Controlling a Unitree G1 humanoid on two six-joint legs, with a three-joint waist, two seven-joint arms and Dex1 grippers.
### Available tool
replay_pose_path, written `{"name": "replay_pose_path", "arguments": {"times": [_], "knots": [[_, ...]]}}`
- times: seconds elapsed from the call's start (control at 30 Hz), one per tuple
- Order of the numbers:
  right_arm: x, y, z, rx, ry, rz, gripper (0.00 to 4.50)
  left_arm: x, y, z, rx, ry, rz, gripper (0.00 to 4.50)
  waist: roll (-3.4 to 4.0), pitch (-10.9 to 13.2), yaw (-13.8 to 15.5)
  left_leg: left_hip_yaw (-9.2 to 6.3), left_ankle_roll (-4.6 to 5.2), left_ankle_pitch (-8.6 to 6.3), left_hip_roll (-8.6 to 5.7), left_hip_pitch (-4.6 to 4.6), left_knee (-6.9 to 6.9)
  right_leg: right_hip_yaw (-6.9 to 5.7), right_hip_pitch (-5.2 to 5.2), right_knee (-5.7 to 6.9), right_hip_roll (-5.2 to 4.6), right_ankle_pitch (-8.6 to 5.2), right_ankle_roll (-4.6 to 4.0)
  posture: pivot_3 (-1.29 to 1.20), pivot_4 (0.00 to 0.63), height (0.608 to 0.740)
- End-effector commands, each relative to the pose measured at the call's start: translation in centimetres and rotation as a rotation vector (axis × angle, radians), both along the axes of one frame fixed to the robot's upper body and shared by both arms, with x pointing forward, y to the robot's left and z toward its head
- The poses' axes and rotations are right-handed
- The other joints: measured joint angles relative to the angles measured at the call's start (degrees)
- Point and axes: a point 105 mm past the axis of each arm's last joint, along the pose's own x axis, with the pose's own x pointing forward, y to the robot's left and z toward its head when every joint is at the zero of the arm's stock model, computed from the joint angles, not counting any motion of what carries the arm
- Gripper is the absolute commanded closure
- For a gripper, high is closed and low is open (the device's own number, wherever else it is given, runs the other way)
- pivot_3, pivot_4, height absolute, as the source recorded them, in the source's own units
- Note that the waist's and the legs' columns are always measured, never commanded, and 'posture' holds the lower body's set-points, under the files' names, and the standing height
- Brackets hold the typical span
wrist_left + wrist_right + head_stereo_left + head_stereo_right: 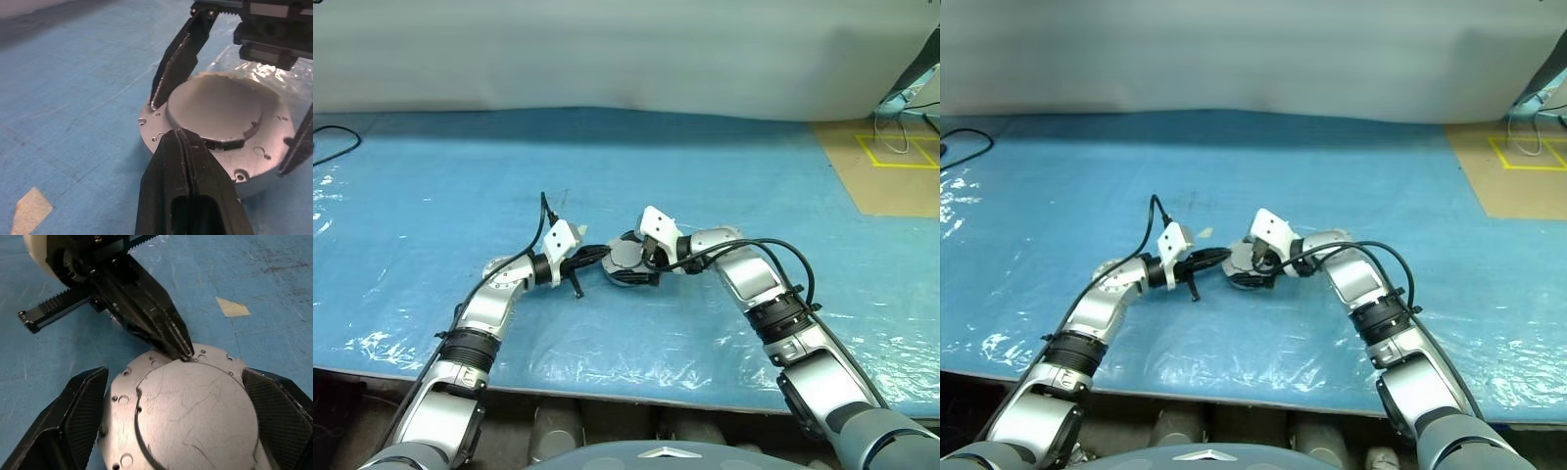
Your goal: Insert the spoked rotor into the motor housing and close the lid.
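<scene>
On the blue tabletop (724, 157), your motor housing (122, 406) sits between the two arms with the lid (195, 416) closed flat on top. Your right gripper (181, 421) straddles it, jaws wide and empty at twelve and six o'clock. Your left gripper (188, 147), jaws pinched shut on nothing, touches the rim at nine.

No readable text, labels, brands or numbers anywhere: lid (195, 416), claws and blue worktop (705, 166) all unmarked.
</scene>
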Motion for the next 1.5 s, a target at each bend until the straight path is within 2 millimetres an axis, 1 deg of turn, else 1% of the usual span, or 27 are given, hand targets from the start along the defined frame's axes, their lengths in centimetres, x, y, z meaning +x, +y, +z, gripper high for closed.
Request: {"name": "replay_pose_path", "arguments": {"times": [0.03, 0.2, 0.43, 0.53, 0.67, 0.8, 0.87, 0.97, 1.07, 1.13, 1.23, 1.3, 1.37, 1.5], "knots": [[-0.5, -0.7, -1.5, 0.007, 0.119, -0.031, 0.02, -1.5, -1.1, -2.0, 0.043, 0.077, -0.082, 4.50, 0.00, 0.0, 0.0, 0.00, 0.00, 0.00, 0.00, -0.01, 0.00, 0.00, -0.03, 0.00, 0.00, 0.01, -0.02, 0.00, 0.150, 0.740], [-0.1, -0.6, 0.7, 0.090, 0.049, -0.028, 0.02, -1.7, -0.9, -2.2, 0.049, 0.082, -0.081, 4.50, 0.01, 0.0, 0.0, 0.00, -0.06, 0.04, 0.00, -0.14, -0.04, -0.02, -0.21, -0.08, 0.01, 0.02, -0.03, 0.00, 0.150, 0.740], [-0.3, -1.1, 3.3, 0.199, 0.009, -0.013, 0.02, -1.7, -0.8, -2.3, 0.056, 0.087, -0.076, 4.50, 0.02, 0.0, 0.1, -0.02, -0.11, 0.07, 0.00, -0.47, -0.04, -0.09, -0.42, -0.12, 0.01, 0.03, -0.04, 0.00, 0.150, 0.740], [-0.5, -1.4, 4.2, 0.246, 0.034, -0.019, 0.02, -1.6, -0.7, -2.4, 0.057, 0.086, -0.071, 4.50, 0.04, 0.1, 0.0, -0.02, -0.11, 0.07, 0.01, -0.52, -0.03, -0.10, -0.48, -0.12, 0.02, 0.03, -0.03, 0.00, 0.150, 0.740], [-0.2, -2.3, 5.1, 0.316, 0.086, -0.080, 0.02, -1.6, -0.6, -2.4, 0.061, 0.087, -0.072, 4.50, 0.04, 0.1, 0.0, -0.02, -0.11, 0.07, 0.03, -0.56, -0.04, -0.10, -0.49, -0.12, 0.04, 0.03, -0.04, 0.00, 0.150, 0.740], [0.4, -4.1, 5.2, 0.408, 0.227, -0.210, 0.02, -1.6, -0.2, -2.5, 0.072, 0.087, -0.065, 4.50, 0.04, 0.1, 0.0, -0.02, -0.12, 0.08, 0.03, -0.57, -0.04, -0.10, -0.49, -0.12, 0.04, 0.03, -0.04, 0.00, 0.150, 0.740], [0.7, -5.3, 5.0, 0.476, 0.349, -0.289, 0.02, -1.5, -0.1, -2.5, 0.070, 0.087, -0.061, 4.50, 0.04, 0.1, 0.0, -0.02, -0.13, 0.08, 0.03, -0.57, -0.04, -0.10, -0.49, -0.13, 0.04, 0.03, -0.04, 0.00, 0.150, 0.740], [0.6, -7.8, 3.1, 0.496, 0.500, -0.420, 0.02, -1.6, -0.1, -2.4, 0.068, 0.086, -0.061, 4.50, 0.05, 0.1, 0.0, -0.02, -0.13, 0.09, 0.04, -0.59, -0.04, -0.10, -0.49, -0.14, 0.06, 0.03, -0.04, 0.00, 0.150, 0.740], [0.2, -10.1, 1.8, 0.538, 0.571, -0.513, 0.02, -1.7, -0.1, -2.4, 0.065, 0.087, -0.062, 4.50, 0.05, 0.1, 0.3, -0.01, -0.14, 0.09, 0.07, -0.70, -0.04, -0.13, -0.49, -0.18, 0.08, 0.03, -0.04, 0.00, 0.150, 0.740], [-0.9, -10.7, 0.7, 0.526, 0.601, -0.532, 0.02, -1.8, -0.1, -2.3, 0.060, 0.087, -0.063, 4.50, 0.06, 0.1, 0.4, -0.01, -0.14, 0.09, 0.07, -0.74, -0.05, -0.14, -0.49, -0.22, 0.09, 0.03, -0.04, 0.00, 0.150, 0.740], [-2.3, -10.7, -0.8, 0.543, 0.690, -0.542, 0.02, -1.8, -0.1, -2.1, 0.051, 0.088, -0.065, 4.50, 0.11, 0.1, 0.4, 0.00, -0.14, 0.09, 0.08, -0.74, -0.05, -0.15, -0.49, -0.25, 0.10, 0.04, -0.04, 0.00, 0.150, 0.740], [-2.7, -10.4, -1.2, 0.567, 0.728, -0.540, 0.02, -1.8, -0.1, -2.1, 0.051, 0.087, -0.065, 4.50, 0.11, 0.1, 0.4, 0.00, -0.14, 0.09, 0.09, -0.66, -0.04, -0.16, -0.43, -0.24, 0.11, 0.04, -0.04, 0.00, 0.150, 0.740], [-2.9, -9.7, -1.5, 0.587, 0.758, -0.536, 0.02, -1.7, 0.0, -2.1, 0.053, 0.088, -0.065, 4.50, 0.10, 0.1, 0.4, 0.00, -0.14, 0.08, 0.09, -0.61, -0.04, -0.16, -0.39, -0.24, 0.10, 0.04, -0.04, 0.00, 0.150, 0.740], [-2.8, -7.7, -1.9, 0.608, 0.784, -0.505, 0.02, -1.7, 0.0, -2.1, 0.058, 0.086, -0.066, 4.50, 0.10, 0.1, 0.4, 0.00, -0.14, 0.08, 0.09, -0.57, -0.03, -0.16, -0.37, -0.24, 0.09, 0.03, -0.02, 0.00, 0.150, 0.740]]}}
